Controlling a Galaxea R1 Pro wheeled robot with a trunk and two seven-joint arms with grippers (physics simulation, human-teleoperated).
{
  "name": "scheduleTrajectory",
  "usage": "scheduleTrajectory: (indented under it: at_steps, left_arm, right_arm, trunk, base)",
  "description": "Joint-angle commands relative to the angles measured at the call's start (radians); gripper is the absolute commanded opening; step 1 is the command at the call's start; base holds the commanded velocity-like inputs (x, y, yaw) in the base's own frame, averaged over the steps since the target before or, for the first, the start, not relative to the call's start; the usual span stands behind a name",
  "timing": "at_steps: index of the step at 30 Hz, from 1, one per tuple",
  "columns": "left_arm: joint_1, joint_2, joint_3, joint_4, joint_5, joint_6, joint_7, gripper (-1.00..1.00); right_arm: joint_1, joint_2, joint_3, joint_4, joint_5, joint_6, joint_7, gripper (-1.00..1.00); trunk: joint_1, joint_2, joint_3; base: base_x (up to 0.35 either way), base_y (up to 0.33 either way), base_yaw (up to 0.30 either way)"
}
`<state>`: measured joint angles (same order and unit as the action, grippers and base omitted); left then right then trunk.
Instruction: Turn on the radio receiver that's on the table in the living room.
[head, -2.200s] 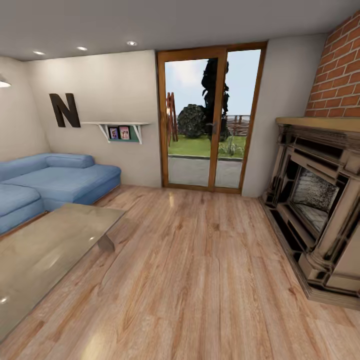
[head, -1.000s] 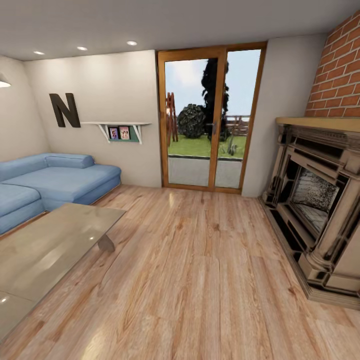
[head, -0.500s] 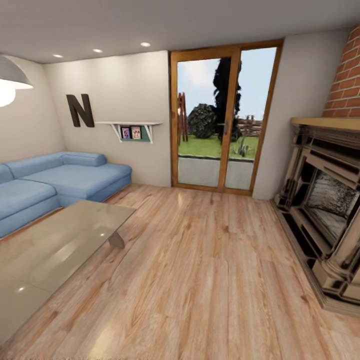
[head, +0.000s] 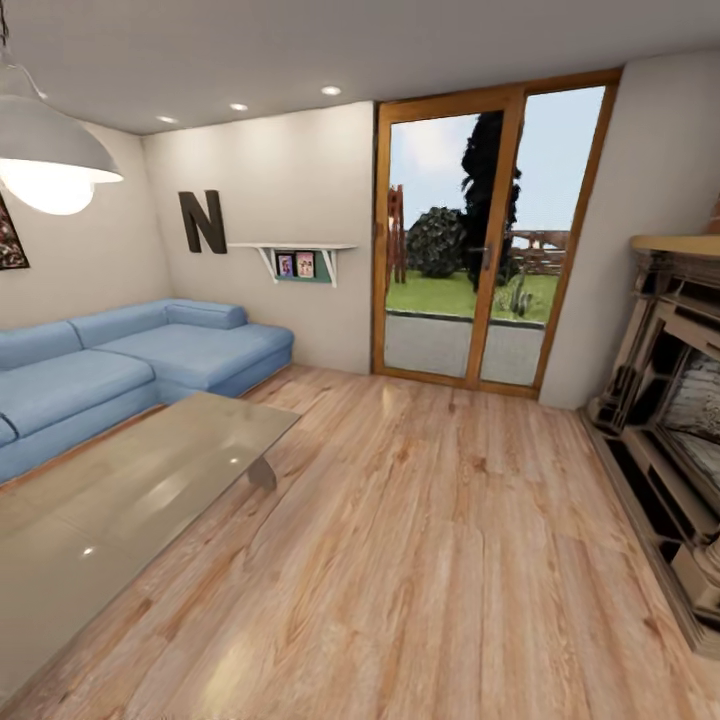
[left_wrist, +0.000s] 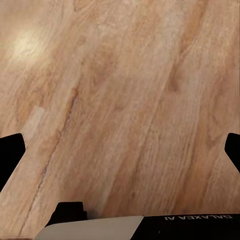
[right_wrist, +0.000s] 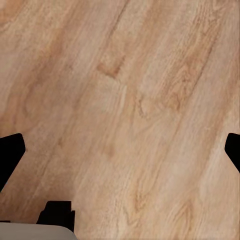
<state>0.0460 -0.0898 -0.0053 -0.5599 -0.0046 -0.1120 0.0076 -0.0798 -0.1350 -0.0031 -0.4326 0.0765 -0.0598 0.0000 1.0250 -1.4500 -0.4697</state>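
The low glass-topped table (head: 120, 500) lies at the lower left of the head view, in front of the blue corner sofa (head: 130, 365). The part of its top that shows carries only reflections; the radio receiver is out of view. In the left wrist view my left gripper (left_wrist: 120, 152) hangs open over bare wood floor, its black fingertips (left_wrist: 10, 152) far apart. In the right wrist view my right gripper (right_wrist: 120, 152) is also open above the planks, with nothing between its fingers (right_wrist: 10, 152).
Wide wood plank floor (head: 440, 540) runs ahead to the glass doors (head: 490, 250). A fireplace (head: 670, 420) juts out along the right wall. A white pendant lamp (head: 50, 160) hangs at the upper left. A wall shelf (head: 295, 255) sits beside a letter N.
The camera has swung to the left: the lamp, more of the sofa and more of the table have come into view, while the fireplace has slid toward the right edge.
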Motion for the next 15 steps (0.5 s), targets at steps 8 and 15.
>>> scheduleTrajectory:
  at_steps: [8, 15]
  left_arm:
    - [0.0, -0.002, 0.0, 0.0, 0.0, 0.0, 0.0, 1.0]
    - [0.0, -0.002, 0.0, 0.0, 0.0, 0.0, 0.0, 1.0]
  right_arm:
    - [0.0, 0.0, 0.0, 0.0, 0.0, 0.0, 0.0, 1.0]
    - [0.0, 0.0, -0.001, 0.0, 0.0, 0.0, 0.0, 1.0]
  trunk:
    - [0.0, 0.0, 0.007]
    - [0.0, 0.0, 0.013]
  base:
    - [0.0, 0.0, 0.214]
    - [0.0, 0.0, 0.247]
